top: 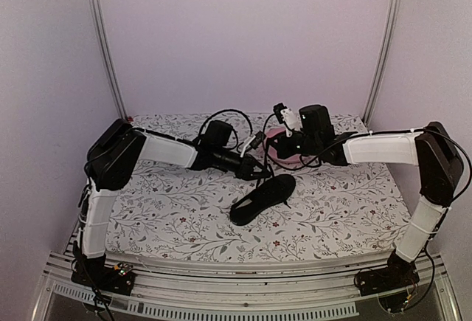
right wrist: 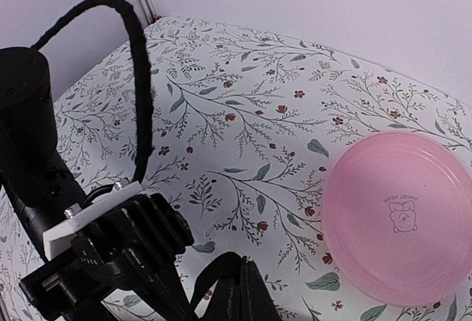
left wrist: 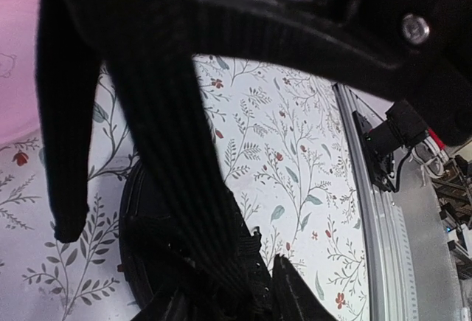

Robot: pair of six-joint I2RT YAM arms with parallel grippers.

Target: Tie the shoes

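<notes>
The shoe [top: 263, 198] lies diagonally mid-table [top: 169, 210], just in front of the pink plate [right wrist: 398, 218]. The left gripper [top: 257, 167] sits at its far end with jaws parted around a black lace, and the right gripper [right wrist: 236, 285] is closed beside it, lace pinched or not we cannot tell. Our worry is that the thin laces slip from parted jaws, or that a pull drags the unanchored shoe. Only the top view shows the whole shoe; the left wrist view shows its eyelets, and the right wrist view most of the plate.
</notes>
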